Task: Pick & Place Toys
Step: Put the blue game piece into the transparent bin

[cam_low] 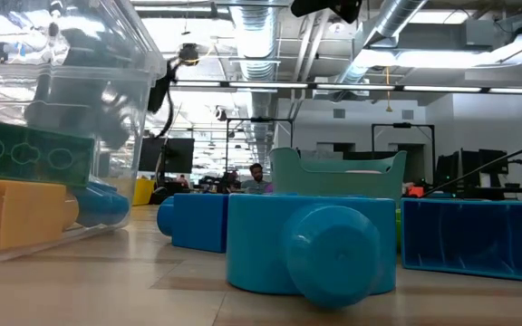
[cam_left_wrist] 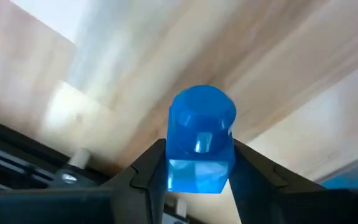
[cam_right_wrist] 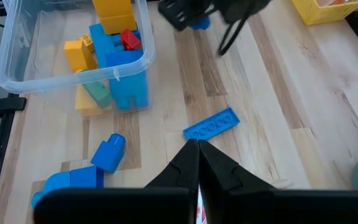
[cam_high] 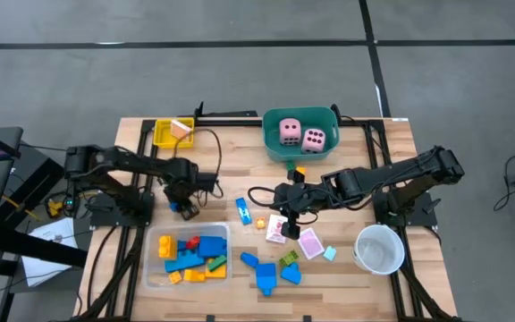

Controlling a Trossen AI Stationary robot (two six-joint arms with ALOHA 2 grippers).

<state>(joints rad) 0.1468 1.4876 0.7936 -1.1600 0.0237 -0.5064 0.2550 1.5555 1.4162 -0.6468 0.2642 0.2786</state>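
A pale wooden plank surface point(cam_high: 347, 161) on a dark frame is seen from above, standing on a grey floor. No brand or readable writing is visible on anything. With the clear plastic tray point(cam_high: 155, 268) taken as landmark: the left end effector point(cam_high: 186, 207) is placed just beyond the tray's far edge, closed on a small blue block point(cam_left_wrist: 201, 146), a glossy piece with a round stud on top, clamped between two dark fingers point(cam_left_wrist: 143, 177). Inside the tray, blue, yellow-orange, red and green blocks are heaped; an exact count cannot be told. Right of the tray, a flat blue studded strip point(cam_high: 243, 212), several loose blue blocks, one green block point(cam_high: 288, 260) and two pink-white cards point(cam_high: 310, 243) are scattered. Farther right and beyond, a teal tub point(cam_high: 275, 148) holds two pink foam dice point(cam_high: 302, 135) with dark dots. The right end effector point(cam_high: 286, 193) is closed on nothing, near the strip. A white cup point(cam_high: 379, 249) stands far right; a yellow tray point(cam_high: 161, 134) lies beyond.
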